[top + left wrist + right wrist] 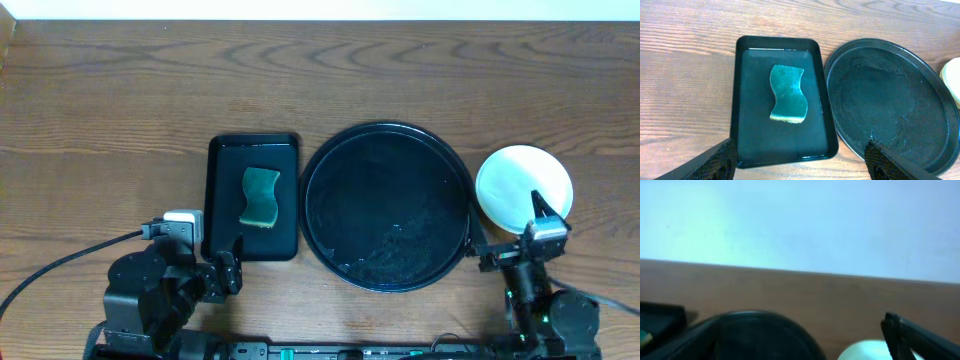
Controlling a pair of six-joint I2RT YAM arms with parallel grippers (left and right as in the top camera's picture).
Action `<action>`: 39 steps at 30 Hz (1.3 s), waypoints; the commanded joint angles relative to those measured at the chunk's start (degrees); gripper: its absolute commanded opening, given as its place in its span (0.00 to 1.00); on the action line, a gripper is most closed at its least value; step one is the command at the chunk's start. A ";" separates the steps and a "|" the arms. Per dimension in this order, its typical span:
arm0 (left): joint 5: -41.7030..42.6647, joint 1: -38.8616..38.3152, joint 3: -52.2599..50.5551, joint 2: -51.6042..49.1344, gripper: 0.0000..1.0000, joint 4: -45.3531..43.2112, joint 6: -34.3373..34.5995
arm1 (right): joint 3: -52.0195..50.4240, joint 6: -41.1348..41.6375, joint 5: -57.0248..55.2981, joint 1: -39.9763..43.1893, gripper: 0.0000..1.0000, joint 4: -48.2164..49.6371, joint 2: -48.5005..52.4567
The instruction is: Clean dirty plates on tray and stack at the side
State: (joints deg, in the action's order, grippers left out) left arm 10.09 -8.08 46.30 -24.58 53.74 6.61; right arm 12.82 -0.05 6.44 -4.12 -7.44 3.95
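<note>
Wooden table (pixel 120 120); plates (pixel 520 178) lie face-up beside tray (pixel 385 200); left end effector (pixel 801 163), right end effector (pixel 510 228) both released.

Overhead straight down, left wrist steeply down, right wrist low, level, 3 share tray (pixel 380 190)

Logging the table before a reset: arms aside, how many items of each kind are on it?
2 trays: round black tray, rectangular black tray
1 sponge
1 plate stack, plates in it uncountable
Total: 4
</note>
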 commanded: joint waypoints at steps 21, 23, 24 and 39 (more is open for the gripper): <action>-0.68 0.02 -0.28 0.31 0.82 0.02 0.26 | -12.52 -0.68 -4.70 -2.21 0.99 3.32 -3.65; -0.68 0.02 -0.28 0.31 0.82 0.04 0.28 | -12.52 -0.68 -4.70 -2.21 0.99 3.30 -3.63; -0.68 0.02 -0.28 0.31 0.82 0.04 0.26 | -12.52 -0.68 -4.70 -2.21 0.99 3.32 -3.63; -0.68 0.02 -0.28 0.31 0.82 0.02 0.26 | -12.52 -0.68 -4.68 -2.21 0.99 3.30 -3.63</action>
State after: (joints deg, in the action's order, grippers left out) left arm 10.09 -8.08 46.30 -24.58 53.76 6.61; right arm 0.36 -0.51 2.52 -5.50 -3.84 0.69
